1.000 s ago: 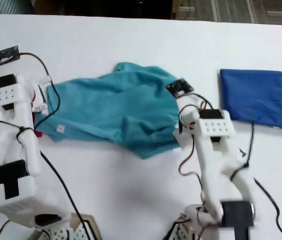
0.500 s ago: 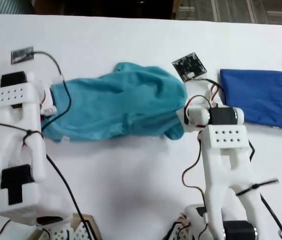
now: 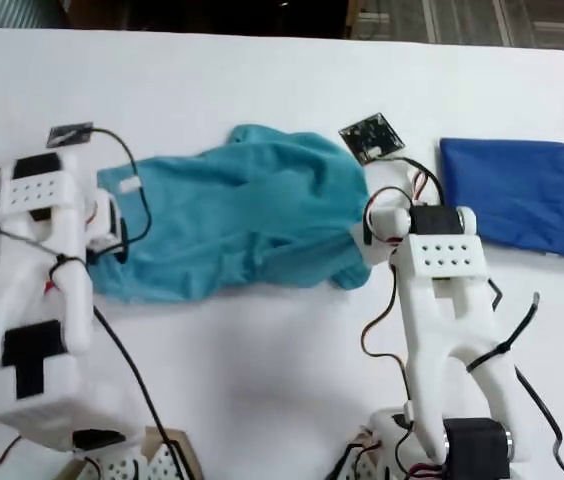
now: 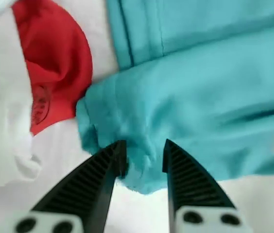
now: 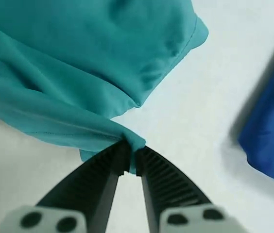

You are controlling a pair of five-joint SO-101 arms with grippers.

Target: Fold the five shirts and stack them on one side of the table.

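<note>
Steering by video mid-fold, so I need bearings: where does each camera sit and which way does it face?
High: fixed above the table, looking down; left arm and right arm show.
Left wrist: on that wrist, facing along the left hand at the teal shirt and a red cloth.
Right wrist: likewise, along the right hand, pinching the teal shirt; blue shirt beside.
Shared: all three show the teal shirt.

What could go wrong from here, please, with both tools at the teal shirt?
The right tool pinches only a thin corner of the teal shirt, so it could slip free. The left tool is open around a bunch right beside the red shirt and might drag it along.
</note>
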